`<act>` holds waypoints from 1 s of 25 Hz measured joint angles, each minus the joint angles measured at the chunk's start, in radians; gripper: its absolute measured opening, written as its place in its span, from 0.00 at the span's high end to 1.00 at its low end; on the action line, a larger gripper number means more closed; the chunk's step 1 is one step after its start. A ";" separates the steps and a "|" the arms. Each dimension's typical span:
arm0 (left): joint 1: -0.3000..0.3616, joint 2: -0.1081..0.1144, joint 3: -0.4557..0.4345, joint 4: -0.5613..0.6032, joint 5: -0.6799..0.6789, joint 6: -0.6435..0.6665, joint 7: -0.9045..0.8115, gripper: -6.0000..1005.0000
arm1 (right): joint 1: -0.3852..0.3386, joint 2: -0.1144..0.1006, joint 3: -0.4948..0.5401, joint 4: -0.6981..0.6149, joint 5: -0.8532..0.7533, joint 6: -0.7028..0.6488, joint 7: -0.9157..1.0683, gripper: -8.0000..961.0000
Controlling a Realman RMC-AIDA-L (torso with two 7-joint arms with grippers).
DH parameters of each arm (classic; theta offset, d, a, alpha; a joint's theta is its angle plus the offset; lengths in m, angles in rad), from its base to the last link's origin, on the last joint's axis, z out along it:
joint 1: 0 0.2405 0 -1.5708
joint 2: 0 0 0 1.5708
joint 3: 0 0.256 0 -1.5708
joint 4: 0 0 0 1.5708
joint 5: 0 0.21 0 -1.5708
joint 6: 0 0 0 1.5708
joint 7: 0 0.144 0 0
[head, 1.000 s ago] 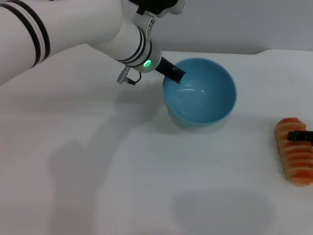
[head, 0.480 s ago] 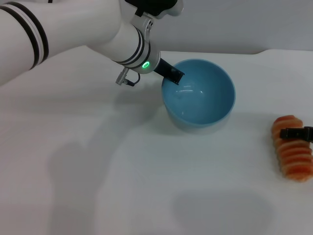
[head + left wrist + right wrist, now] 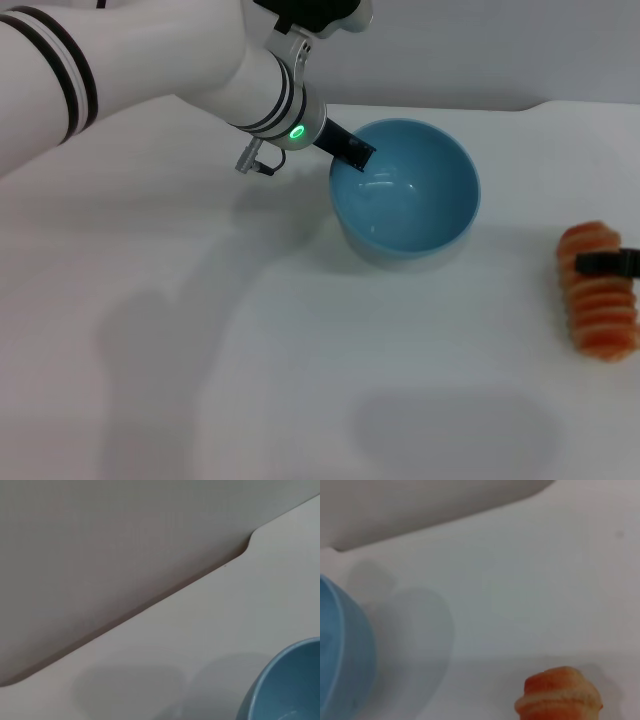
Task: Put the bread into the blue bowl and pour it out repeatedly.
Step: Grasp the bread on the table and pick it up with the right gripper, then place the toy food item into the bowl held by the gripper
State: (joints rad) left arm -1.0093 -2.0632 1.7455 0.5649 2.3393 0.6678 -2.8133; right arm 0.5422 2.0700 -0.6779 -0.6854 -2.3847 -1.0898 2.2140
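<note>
Though gripped by left claw, blue bowl w/o bread.

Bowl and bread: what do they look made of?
Bowl: smooth and glossy, with sharp light glints inside; glazed ceramic or hard plastic, cannot tell which. Bread: matte orange-brown with evenly moulded cream ridges; probably a foam or soft plastic toy.
</note>
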 joint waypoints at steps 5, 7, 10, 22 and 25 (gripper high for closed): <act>0.000 0.000 0.000 -0.002 0.000 0.000 0.000 0.99 | -0.004 -0.001 0.000 -0.023 0.118 -0.038 -0.097 0.51; 0.000 0.000 0.000 -0.004 0.000 0.000 0.000 0.99 | -0.003 0.000 -0.001 -0.052 0.145 -0.056 -0.112 0.53; 0.000 0.001 0.000 -0.005 -0.001 0.002 0.000 1.00 | 0.000 0.003 -0.024 -0.117 0.198 -0.090 -0.124 0.56; -0.002 -0.012 0.015 0.014 -0.031 0.052 -0.002 0.99 | 0.059 0.005 -0.213 -0.083 0.547 -0.110 -0.322 0.64; 0.002 -0.012 0.032 0.018 -0.062 0.053 -0.002 0.99 | 0.097 0.005 -0.254 -0.002 0.553 -0.060 -0.345 0.66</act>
State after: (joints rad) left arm -1.0076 -2.0748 1.7775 0.5825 2.2768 0.7212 -2.8148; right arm 0.6389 2.0751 -0.9321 -0.6871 -1.8316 -1.1503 1.8688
